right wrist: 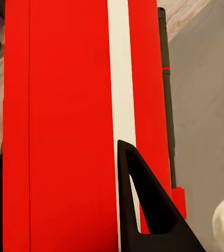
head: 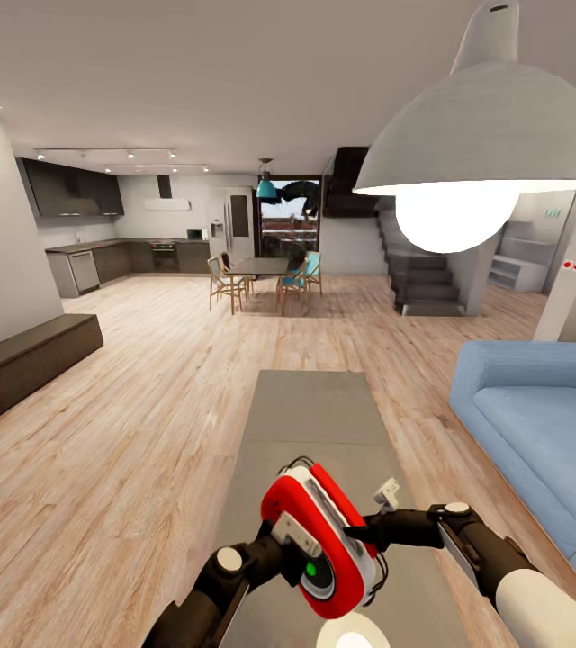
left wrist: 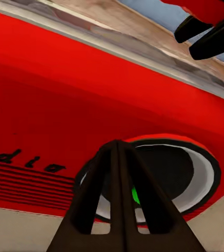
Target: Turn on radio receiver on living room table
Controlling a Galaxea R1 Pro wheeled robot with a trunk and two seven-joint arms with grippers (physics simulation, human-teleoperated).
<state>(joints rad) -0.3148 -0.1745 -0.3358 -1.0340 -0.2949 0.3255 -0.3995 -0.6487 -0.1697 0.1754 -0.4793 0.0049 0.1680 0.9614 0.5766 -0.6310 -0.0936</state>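
The red radio receiver [head: 319, 540] hangs tilted above the near end of the grey table [head: 310, 405]. My right gripper [head: 360, 533] is shut on its body from the right; in the right wrist view one finger [right wrist: 143, 199] lies across the red shell [right wrist: 64, 105]. My left gripper [head: 304, 562] is shut, and its joined fingertips [left wrist: 119, 149] press against the round dial [left wrist: 190, 168] on the front of the radio receiver [left wrist: 91, 94], where a green spot glows. The thin handle [right wrist: 165, 94] runs along the radio's edge.
A blue sofa [head: 540, 423] stands right of the table, and a white dome lamp [head: 477, 153] hangs close above on the right. A dark long bench [head: 18, 360] lines the left wall. The dining table [head: 261, 268], kitchen and stairs [head: 423, 279] lie far ahead.
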